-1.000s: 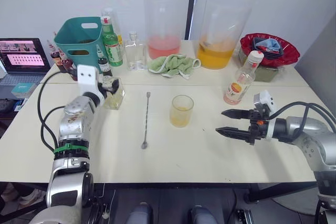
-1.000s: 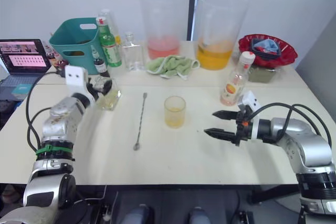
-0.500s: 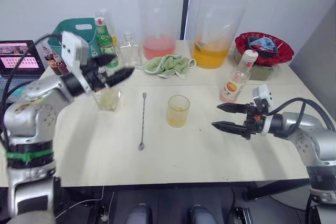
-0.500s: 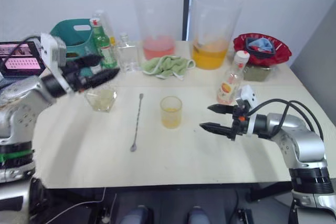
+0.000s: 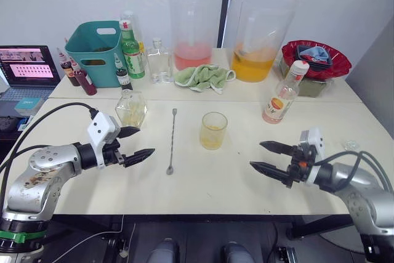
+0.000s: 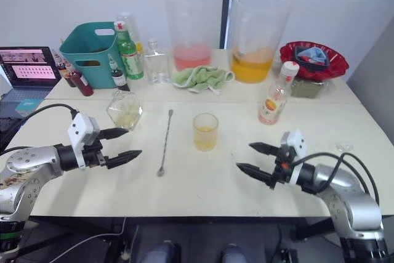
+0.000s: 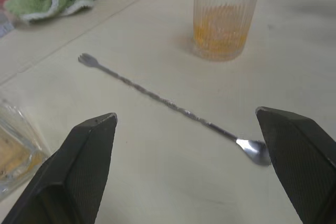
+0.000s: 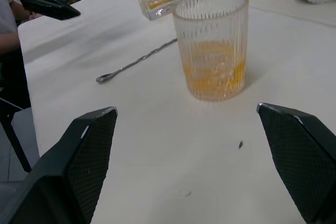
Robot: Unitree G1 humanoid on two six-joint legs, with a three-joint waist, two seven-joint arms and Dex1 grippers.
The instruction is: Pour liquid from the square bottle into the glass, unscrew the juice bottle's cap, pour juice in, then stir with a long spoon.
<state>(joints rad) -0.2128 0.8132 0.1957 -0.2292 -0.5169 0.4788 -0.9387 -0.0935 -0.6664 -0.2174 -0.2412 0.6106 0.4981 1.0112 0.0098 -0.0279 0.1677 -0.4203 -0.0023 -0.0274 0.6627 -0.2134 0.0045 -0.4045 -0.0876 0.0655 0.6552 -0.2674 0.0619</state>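
Both grippers, left and right, hover open and empty. Between them stand the glass and spoon. The square bottle is near the left gripper; the juice bottle stands capped behind the right.

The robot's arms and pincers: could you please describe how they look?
Both arms are silver-grey metal with loose black cables. Each carries a white camera block at the wrist and ends in two tapering black fingers with a textured surface. The left pincer arm has a green band low down; the right pincer arm shows none.
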